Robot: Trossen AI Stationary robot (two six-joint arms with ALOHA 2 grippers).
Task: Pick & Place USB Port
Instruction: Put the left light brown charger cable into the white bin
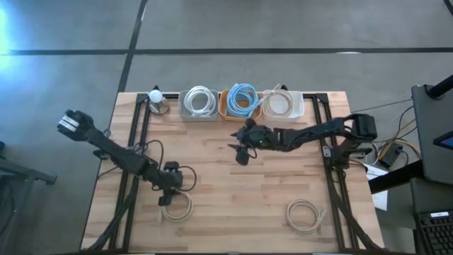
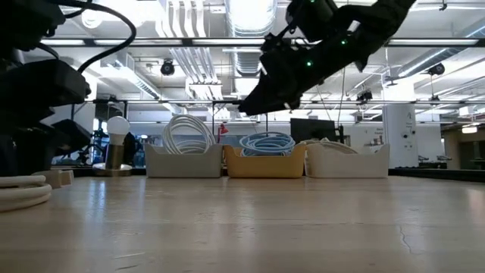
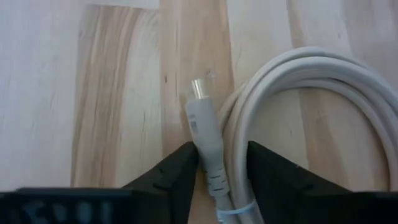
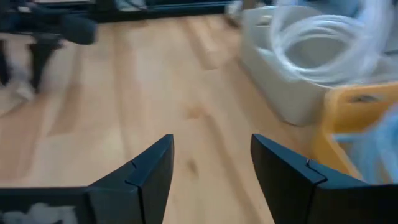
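A white coiled cable [image 1: 177,209] lies flat on the table near its near-left part; it also shows in the low view as the cable [image 2: 19,193]. Its plug [image 3: 204,124] with a metal tip points away from the coil's loops [image 3: 323,93]. My left gripper [image 1: 170,195] is down at the table over this cable and closing around it [image 3: 222,158]. My right gripper [image 1: 241,150] hangs open above the table's middle [image 2: 254,102], holding nothing [image 4: 211,162]. A second white coiled cable [image 1: 304,214] lies on the near-right part of the table. My left gripper is closing around the white cable at the plug's grey boot [image 3: 208,165], not yet pinched between the two fingers, together with the neighbouring strands of the coil [image 3: 239,155]. The fingers come from above, lying along the plug. The cable rests on the table.
Along the far edge stand three bins: a grey one with a white cable [image 1: 198,103], a yellow one with a blue cable [image 1: 241,101], a white one with a white cable [image 1: 283,105]. A bulb on a metal stand [image 1: 156,99] is left of them.
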